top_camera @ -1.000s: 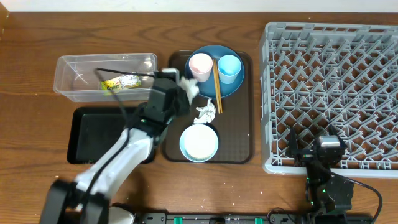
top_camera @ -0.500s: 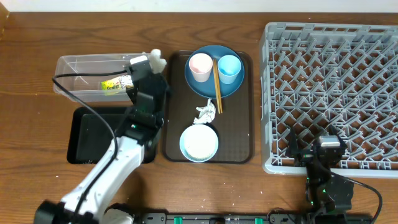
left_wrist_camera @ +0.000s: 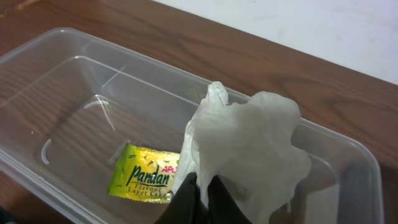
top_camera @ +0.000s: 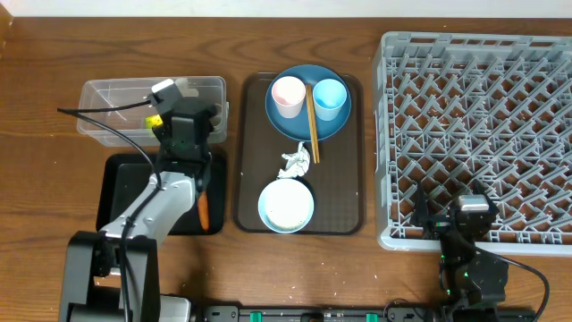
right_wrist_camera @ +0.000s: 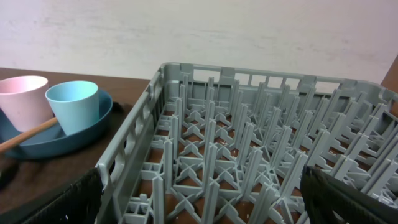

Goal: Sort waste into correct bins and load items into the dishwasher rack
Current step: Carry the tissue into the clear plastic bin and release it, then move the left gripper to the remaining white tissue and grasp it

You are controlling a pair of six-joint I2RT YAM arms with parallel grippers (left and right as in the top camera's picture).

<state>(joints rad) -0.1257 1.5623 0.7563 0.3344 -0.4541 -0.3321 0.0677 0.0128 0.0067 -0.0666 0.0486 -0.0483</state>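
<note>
As left arm [top_camera: 168,195] overhangs tub [top_camera: 109,109], tissue [left_wrist_camera: 249,146] pinched

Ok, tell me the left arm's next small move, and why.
Probably open the left gripper and let go. It pinches the crumpled white paper over the clear tub, where a yellow wrapper already lies, so the paper should drop inside with the other waste.

- Clear tub [top_camera: 98,94] — yellow-green wrapper [left_wrist_camera: 143,174] flat inside; crumpled white paper [left_wrist_camera: 249,143] held above it.
- Black tray [top_camera: 121,192] — carrot piece [top_camera: 203,211] on it.
- Dark-blue plate [top_camera: 290,127] — pink cup [top_camera: 288,94] and light-blue cup [top_camera: 329,97] upright, chopsticks [top_camera: 313,125] between.
- Light-blue bowl [top_camera: 286,204] — upright, paper wad [top_camera: 297,161] just beside.
- Grey rack [top_camera: 483,134] — far right.
</note>
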